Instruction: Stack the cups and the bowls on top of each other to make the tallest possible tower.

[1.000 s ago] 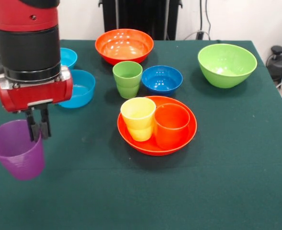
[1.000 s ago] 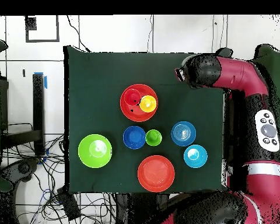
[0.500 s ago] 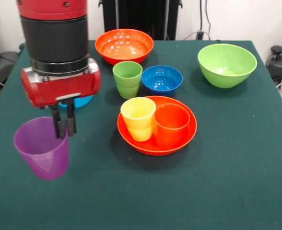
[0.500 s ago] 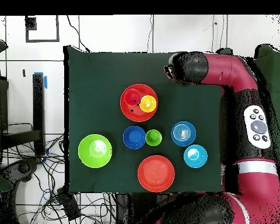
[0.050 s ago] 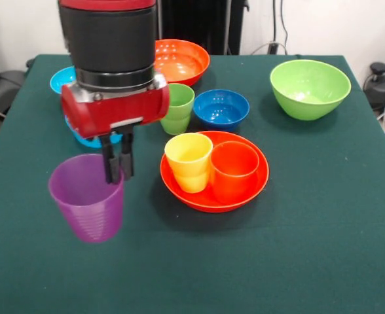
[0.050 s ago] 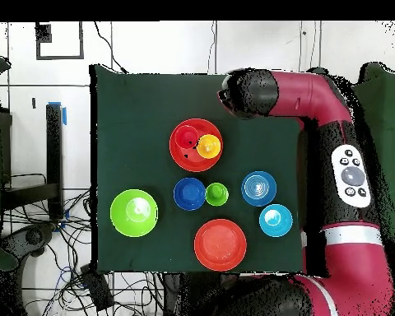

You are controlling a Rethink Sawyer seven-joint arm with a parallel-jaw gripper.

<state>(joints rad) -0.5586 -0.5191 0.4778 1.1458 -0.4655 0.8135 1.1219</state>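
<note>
My gripper [image 5: 116,171] is shut on the right rim of the purple cup [image 5: 88,197], which hangs upright above the table, left of the orange bowl [image 5: 258,176]. That bowl holds the yellow cup [image 5: 189,161] and the orange cup [image 5: 234,170] side by side. The green cup [image 5: 179,108] stands behind them beside the small dark blue bowl [image 5: 221,108]. In the overhead view the arm's head [image 6: 243,92] hides the purple cup; the orange bowl [image 6: 183,134] with its two cups lies just beside it.
A second orange bowl [image 5: 184,60] sits at the back, partly behind the arm. The lime green bowl [image 5: 310,88] is at the back right. Two light blue bowls [image 5: 63,79] are mostly hidden behind the arm at the left; overhead they show as light blue bowls [image 6: 258,188].
The arm has carried the purple cup to the right in the front view, closer to the orange bowl with the yellow and orange cups. Nothing else moved.
</note>
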